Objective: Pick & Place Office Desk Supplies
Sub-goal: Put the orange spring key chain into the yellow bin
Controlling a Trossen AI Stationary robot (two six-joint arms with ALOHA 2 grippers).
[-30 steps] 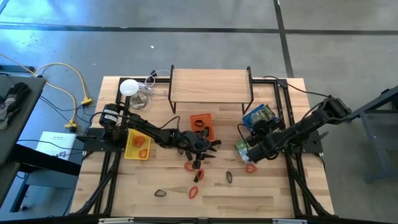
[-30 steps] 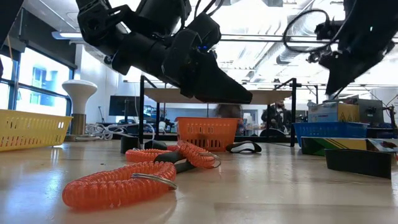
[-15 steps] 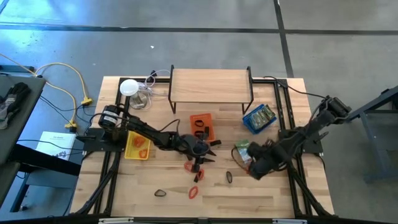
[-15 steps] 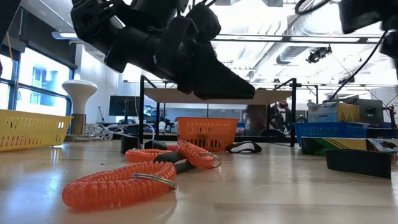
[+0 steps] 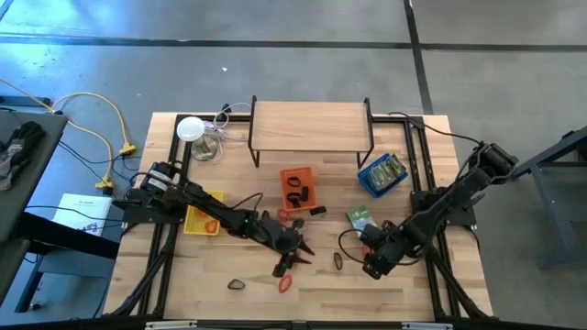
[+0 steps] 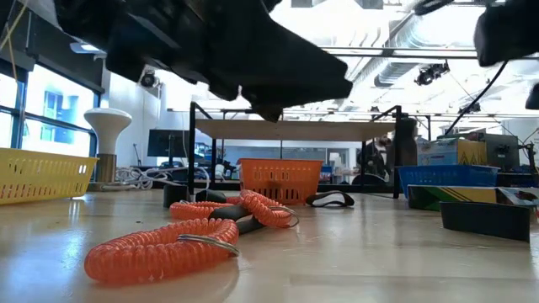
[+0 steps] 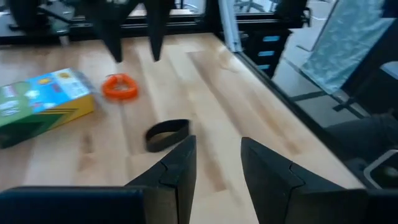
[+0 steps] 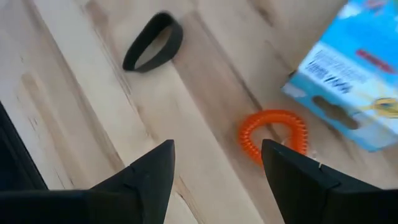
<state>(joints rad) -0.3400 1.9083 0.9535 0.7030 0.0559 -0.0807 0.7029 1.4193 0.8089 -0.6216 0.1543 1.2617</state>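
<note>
Orange coiled loops and black bands lie loose on the wooden table. In the high view my left gripper hovers open above two coils, pointing toward the table's right edge. Its wrist view shows a black band, a coil and a green packet ahead. My right gripper hangs open near the front right and points steeply down. Below it lie that coil, the black band and the packet. Both grippers hold nothing.
An orange tray stands mid-table, a yellow tray on the left and a blue tray on the right. A wooden shelf and a white lamp stand at the back. Another black band lies near the front edge.
My left gripper has swung toward the table's near edge, staying open and nearly level. My right gripper has also gone toward the near edge, away from the blue tray, and has tipped from slanting to steeply downward. Neither has changed its opening. No item has moved.
</note>
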